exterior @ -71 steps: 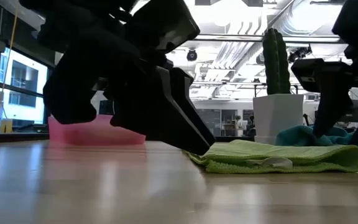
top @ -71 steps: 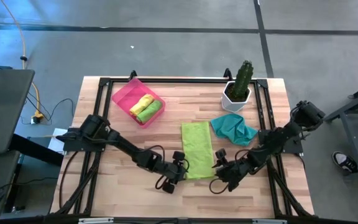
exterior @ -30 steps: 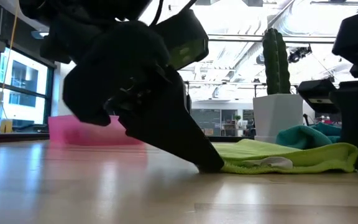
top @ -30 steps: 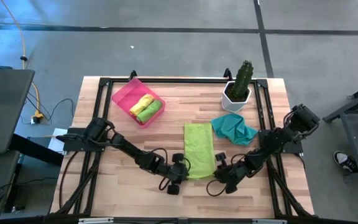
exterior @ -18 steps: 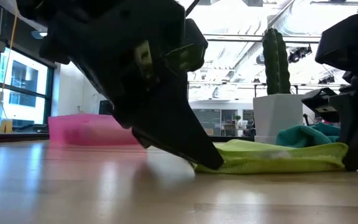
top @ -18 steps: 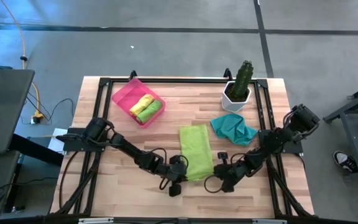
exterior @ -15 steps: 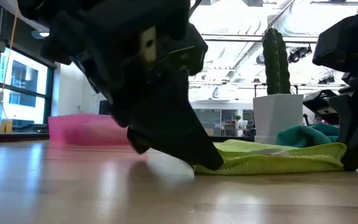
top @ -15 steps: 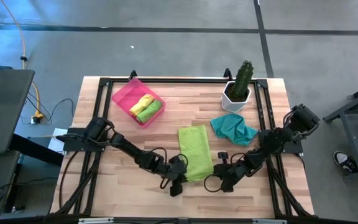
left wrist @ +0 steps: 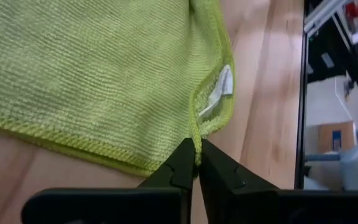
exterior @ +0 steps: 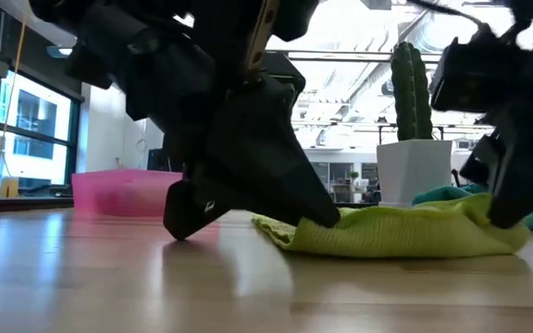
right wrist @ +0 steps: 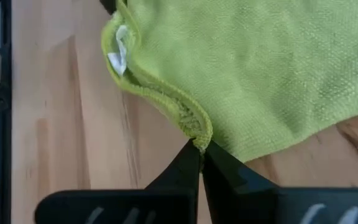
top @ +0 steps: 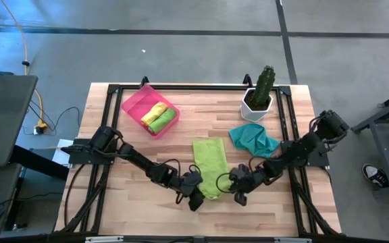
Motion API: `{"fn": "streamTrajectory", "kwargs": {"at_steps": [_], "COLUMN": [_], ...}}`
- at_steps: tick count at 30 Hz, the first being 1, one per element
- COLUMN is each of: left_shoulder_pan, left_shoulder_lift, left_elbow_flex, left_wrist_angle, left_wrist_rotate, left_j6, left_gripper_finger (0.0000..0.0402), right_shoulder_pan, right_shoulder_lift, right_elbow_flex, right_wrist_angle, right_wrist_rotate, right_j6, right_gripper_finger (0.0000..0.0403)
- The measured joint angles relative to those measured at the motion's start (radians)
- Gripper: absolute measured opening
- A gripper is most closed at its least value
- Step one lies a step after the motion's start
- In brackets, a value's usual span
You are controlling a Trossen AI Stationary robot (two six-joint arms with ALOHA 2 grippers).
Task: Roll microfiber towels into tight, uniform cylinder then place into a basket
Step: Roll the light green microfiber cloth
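A lime green microfiber towel (top: 209, 164) lies as a long folded strip in the middle of the table, its far part flat on the wood. My left gripper (top: 200, 196) is shut on its near left corner and my right gripper (top: 233, 185) on its near right corner. A teal towel (top: 254, 140) lies crumpled to the right of it. The pink basket (top: 133, 102) at the far left holds a yellow roll (top: 153, 110) and a green roll (top: 162, 119). My left gripper pinches the towel's stitched hem (left wrist: 196, 138) at the near left corner between its two fingertips, slanting down from the left. The corner is raised slightly off the wood (exterior: 280, 228). My right gripper pinches the bunched hem (right wrist: 196, 132) at the near right corner between its fingertips, slanting down from the right. That corner stands up in a small hump (exterior: 489, 208), and the cloth between the two holds sags.
A white pot with a green cactus (top: 258, 99) stands at the far right, just behind the teal towel. A black frame (top: 201, 87) runs along the table's edges. Bare wood lies left of the green towel and along the near edge.
Both grippers have shut on the green towel's near corners and rolled about their own axes. The towel's near end has been drawn in narrower and lifted off the wood, and the strip has shifted slightly toward the table's left. Its far end stays flat.
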Motion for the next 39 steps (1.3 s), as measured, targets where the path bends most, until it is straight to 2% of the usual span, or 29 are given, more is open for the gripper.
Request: {"fn": "streamTrajectory", "kwargs": {"at_steps": [9,14,20,29,32,35,39], "left_shoulder_pan": [-0.002,-0.002,-0.011,-0.023,-0.024,-0.024,-0.024], "left_shoulder_lift": [-0.035,-0.058,-0.057,-0.057,-0.057,-0.057,-0.057], "left_elbow_flex": [0.0,0.001,0.001,0.002,0.002,0.002,0.002], "left_wrist_angle": [-0.011,-0.094,-0.236,-0.286,-0.294,-0.296,-0.297], "left_wrist_rotate": [-0.015,-0.137,-0.184,-0.246,-0.249,-0.25,-0.25], "left_j6": [-0.028,-0.043,-0.093,-0.091,-0.09,-0.071,-0.054], "left_gripper_finger": [0.001,0.001,0.001,0.001,0.001,0.001,0.001], "right_shoulder_pan": [-0.024,-0.023,-0.024,-0.037,-0.035,-0.036,-0.042], "right_shoulder_lift": [0.0,-0.001,-0.001,-0.001,-0.001,-0.001,-0.018], "right_elbow_flex": [0.001,0.002,0.003,0.004,0.004,0.004,0.031], "right_wrist_angle": [-0.023,-0.024,-0.032,-0.046,-0.052,-0.052,-0.104], "right_wrist_rotate": [-0.018,-0.038,0.039,0.099,0.1,0.097,0.022], "right_j6": [0.082,0.103,0.129,0.074,0.022,-0.024,-0.124], "right_gripper_finger": [0.0,0.0,0.0,0.0003,0.0024,0.0061,0.0109]}}
